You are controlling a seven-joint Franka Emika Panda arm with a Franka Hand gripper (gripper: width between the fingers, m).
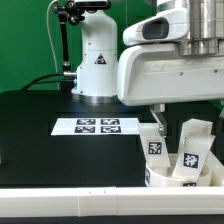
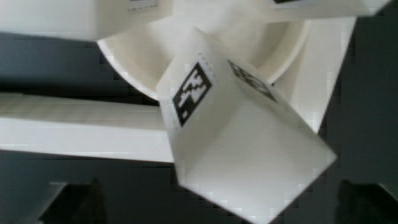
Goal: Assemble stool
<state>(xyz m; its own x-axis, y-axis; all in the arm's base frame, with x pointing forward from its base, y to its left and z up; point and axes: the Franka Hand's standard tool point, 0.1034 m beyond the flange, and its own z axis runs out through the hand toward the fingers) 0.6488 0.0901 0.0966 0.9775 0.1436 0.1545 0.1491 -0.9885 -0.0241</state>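
No legible text; only square tags.

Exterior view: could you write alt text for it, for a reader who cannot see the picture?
A white robot arm reaches down over stool parts at the exterior view's lower right, its open hand just above upright white legs bearing black-and-white tags. The marker board lies flat on the black table, the arm's base behind it.

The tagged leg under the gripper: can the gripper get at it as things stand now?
Probably yes. The gripper is open and hangs just above the leg; in the wrist view the leg lies right below, over the seat, and nothing covers it.
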